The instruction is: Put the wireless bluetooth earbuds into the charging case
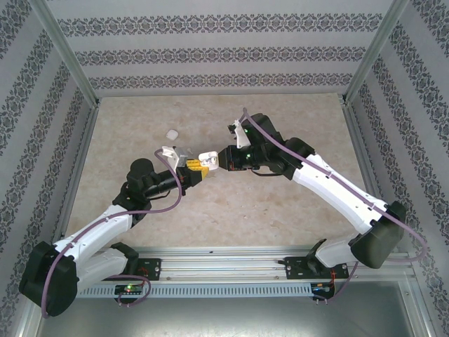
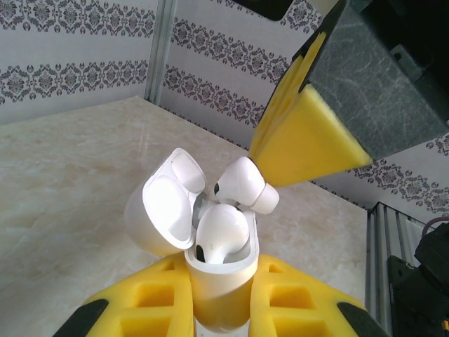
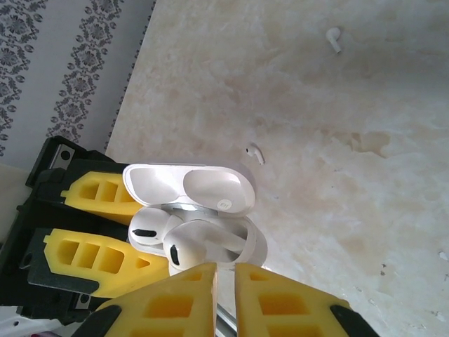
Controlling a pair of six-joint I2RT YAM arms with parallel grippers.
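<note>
Pinching the charging case by its lower body, my left gripper holds it at the middle of the table, its lid thrown back so the rim stands clear. One seated earbud fills its well. My right gripper, jaws closed to a sliver on a second earbud, has it tilted at the rim, touching the first. A loose earbud lies well apart on bare tabletop, with open room all round.

Beige marble tabletop w/ damask-striped walls around.
</note>
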